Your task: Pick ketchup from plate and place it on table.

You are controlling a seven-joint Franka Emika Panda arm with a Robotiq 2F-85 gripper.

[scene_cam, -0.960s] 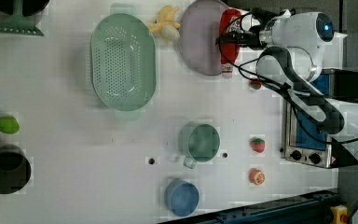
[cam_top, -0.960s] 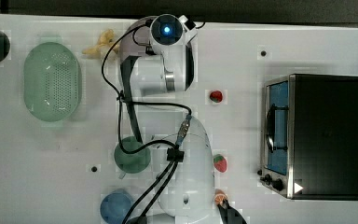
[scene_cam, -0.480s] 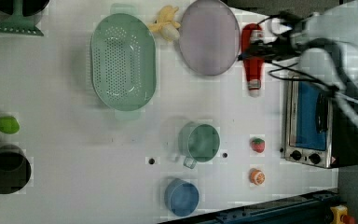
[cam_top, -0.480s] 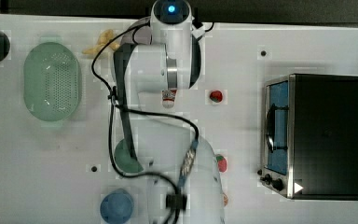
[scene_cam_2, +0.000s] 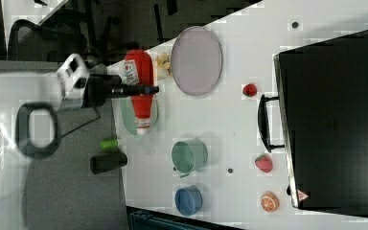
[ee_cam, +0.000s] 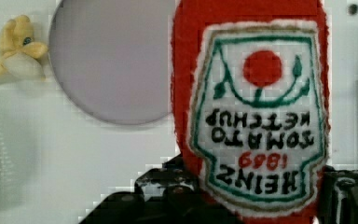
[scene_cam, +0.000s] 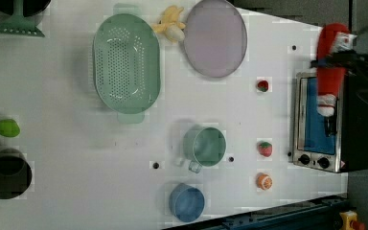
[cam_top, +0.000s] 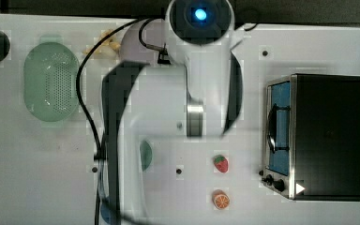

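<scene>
- Ketchup (scene_cam_2: 141,91) is a soft red bottle with a white label, and it is up in the air, off the plate (scene_cam_2: 196,60).
- The gripper (scene_cam_2: 141,89) is closed on the ketchup, squeezing the fat part of the bottle from both sides, and the cap end hangs free of the gripper.
- In the wrist view the ketchup (ee_cam: 256,107) label is big and upside down, with the dark gripper (ee_cam: 242,196) around its base.
- In the left view the ketchup (scene_cam: 332,72) hangs in front of the little oven (scene_cam: 333,122), with the plate (scene_cam: 214,37) well apart from it.
- The plate is round, pale pink, and bare.
- The counter (scene_cam: 76,167) is wide and white with a few small dark holes.
- A green colander (scene_cam: 126,63) sits near the plate, and a yellow toy animal (scene_cam: 171,27) lies between them.
- A green cup (scene_cam: 204,146) and a blue bowl (scene_cam: 187,202) stand lower in the left view.
- Two toy strawberries (scene_cam: 264,148) and an orange slice (scene_cam: 264,181) lie near the oven.
- Past the counter edge in the right view is a grey floor (scene_cam_2: 57,191) and a dark chair (scene_cam_2: 28,36).
- The white arm (scene_cam_2: 24,120) reaches out level in the right view, with black cables on it.
- In the top view the arm (cam_top: 187,93) covers the middle of the counter, with a blue light on its end.
</scene>
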